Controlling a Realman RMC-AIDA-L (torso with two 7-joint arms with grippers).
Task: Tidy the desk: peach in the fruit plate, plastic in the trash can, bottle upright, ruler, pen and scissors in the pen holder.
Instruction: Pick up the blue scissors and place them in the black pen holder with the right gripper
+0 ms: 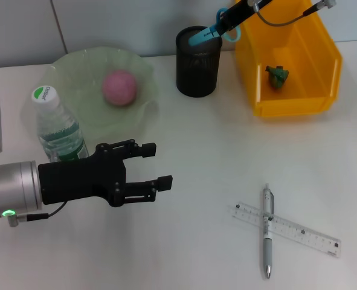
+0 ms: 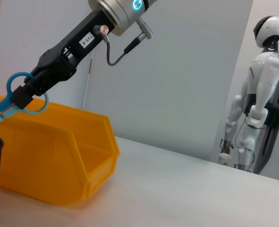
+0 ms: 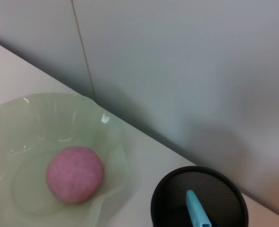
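Scissors step in hand — right gripper (image 1: 226, 23) pinching the scissors (image 1: 209, 33), blades already in the pen holder (image 1: 198, 61) at the desk's (image 1: 202, 157) back edge; next it should release — left gripper (image 1: 147, 166) idle, spread.

The wide pale-green translucent fruit plate (image 1: 143, 115) with the wavy rim looks like glossy plastic or glass, with small bright reflections. The round pink peach (image 1: 119, 87) has a matt, slightly fuzzy skin. The black cylindrical pen holder (image 1: 198, 67) is fine wire mesh. The bright yellow rectangular trash can (image 1: 299, 57) is smooth plastic with a soft shine. The small clear plastic bottle (image 1: 57, 128) has a glossy label. The clear straight plastic ruler (image 1: 299, 231) is transparent. The white flat surface (image 1: 196, 157) is smooth and matt. The left pincer (image 1: 157, 165) is matt black, behind it a brushed metal ring.
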